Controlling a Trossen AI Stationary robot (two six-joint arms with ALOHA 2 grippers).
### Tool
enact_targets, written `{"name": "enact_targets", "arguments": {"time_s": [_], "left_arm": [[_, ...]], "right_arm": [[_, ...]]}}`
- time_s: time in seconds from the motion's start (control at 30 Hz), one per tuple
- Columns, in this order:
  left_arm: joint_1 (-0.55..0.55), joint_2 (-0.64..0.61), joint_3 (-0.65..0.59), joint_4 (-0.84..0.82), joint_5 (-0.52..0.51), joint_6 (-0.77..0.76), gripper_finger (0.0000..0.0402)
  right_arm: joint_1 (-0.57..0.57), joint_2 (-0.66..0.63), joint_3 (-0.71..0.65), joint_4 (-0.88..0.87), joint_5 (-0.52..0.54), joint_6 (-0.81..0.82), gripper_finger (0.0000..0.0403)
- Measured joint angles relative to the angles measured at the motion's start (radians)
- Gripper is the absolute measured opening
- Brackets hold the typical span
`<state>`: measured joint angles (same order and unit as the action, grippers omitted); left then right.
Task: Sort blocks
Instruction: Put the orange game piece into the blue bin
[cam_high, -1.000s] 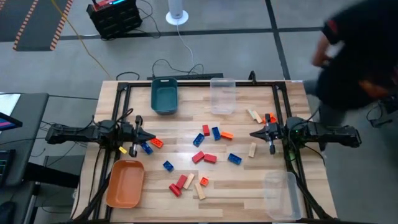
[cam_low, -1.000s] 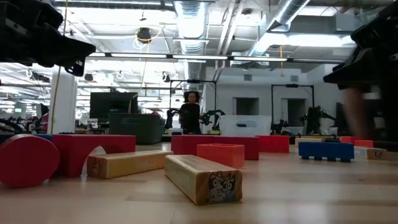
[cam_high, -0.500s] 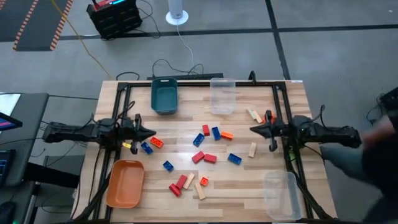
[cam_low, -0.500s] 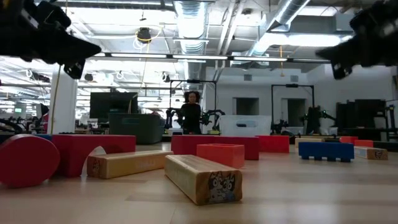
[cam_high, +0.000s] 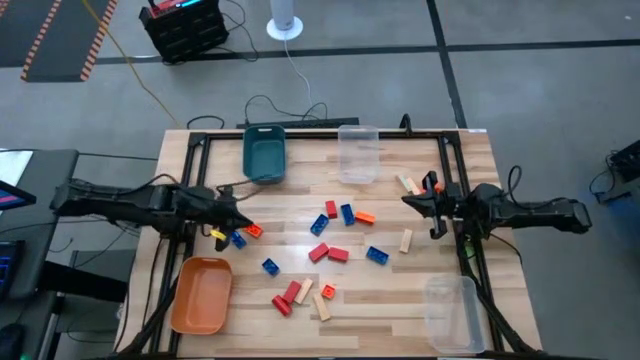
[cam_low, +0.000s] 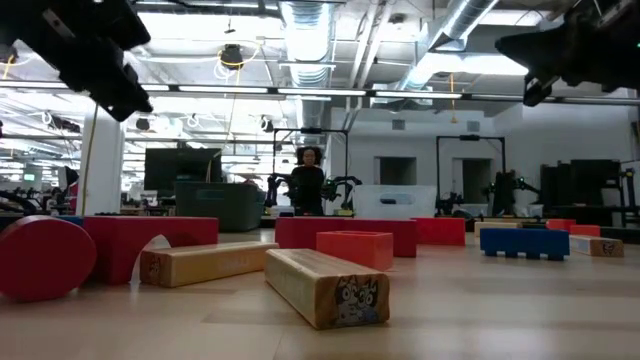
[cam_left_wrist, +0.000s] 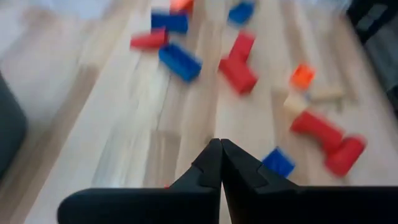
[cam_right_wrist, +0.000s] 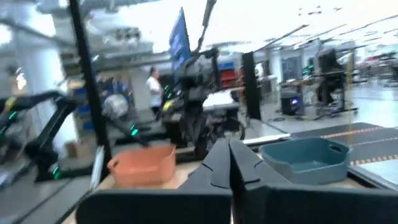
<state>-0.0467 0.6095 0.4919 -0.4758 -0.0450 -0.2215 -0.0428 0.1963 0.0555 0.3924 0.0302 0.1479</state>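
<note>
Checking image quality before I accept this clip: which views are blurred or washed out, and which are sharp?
High view: sharp, evenly lit, blocks distinct. Low view: nearest wooden block crisp, ceiling lights glare, the arms mere dark shapes. Left wrist view: blocks smeared by motion blur, left gripper sharp. Right wrist view: soft throughout, bright overexposed ceiling; orange bin and teal bin readable.

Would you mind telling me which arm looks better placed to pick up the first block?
Probably the left. The left gripper, shut, sits right beside an orange block and a blue block. The right gripper, also shut, has wooden blocks and an orange block nearby, a little farther off.
</note>
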Motion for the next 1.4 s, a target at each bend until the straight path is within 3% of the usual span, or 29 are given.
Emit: {"name": "enact_targets", "arguments": {"time_s": [0.13,0.4,0.63,0.77,1.0,1.13,1.23,1.4], "left_arm": [[-0.01,0.108,0.057,-0.089,0.0,0.051,0.0044],[-0.021,0.343,0.171,-0.173,-0.047,0.22,0.0154],[-0.021,0.53,0.256,-0.265,-0.056,0.31,0.0187],[-0.021,0.622,0.275,-0.313,-0.073,0.354,0.019],[-0.021,0.768,0.292,-0.322,-0.142,0.444,0.0191],[-0.021,0.826,0.302,-0.322,-0.16,0.483,0.0191],[-0.021,0.864,0.302,-0.324,-0.157,0.516,0.0191],[-0.021,0.916,0.301,-0.324,-0.157,0.54,0.0191]], "right_arm": [[0.001,0.068,0.002,0.077,0.007,0.043,0.0],[0.002,0.28,0.05,0.07,0.006,0.071,0.0],[0.032,0.488,0.154,0.072,-0.001,0.039,0.0011],[0.077,0.626,0.228,0.073,0.002,-0.018,0.0055],[0.144,0.864,0.365,0.056,0.104,-0.094,0.0169],[0.155,0.957,0.428,0.058,0.111,-0.104,0.0228],[0.166,1.008,0.463,0.058,0.111,-0.104,0.0253],[0.18,1.066,0.499,0.058,0.11,-0.113,0.026]]}}
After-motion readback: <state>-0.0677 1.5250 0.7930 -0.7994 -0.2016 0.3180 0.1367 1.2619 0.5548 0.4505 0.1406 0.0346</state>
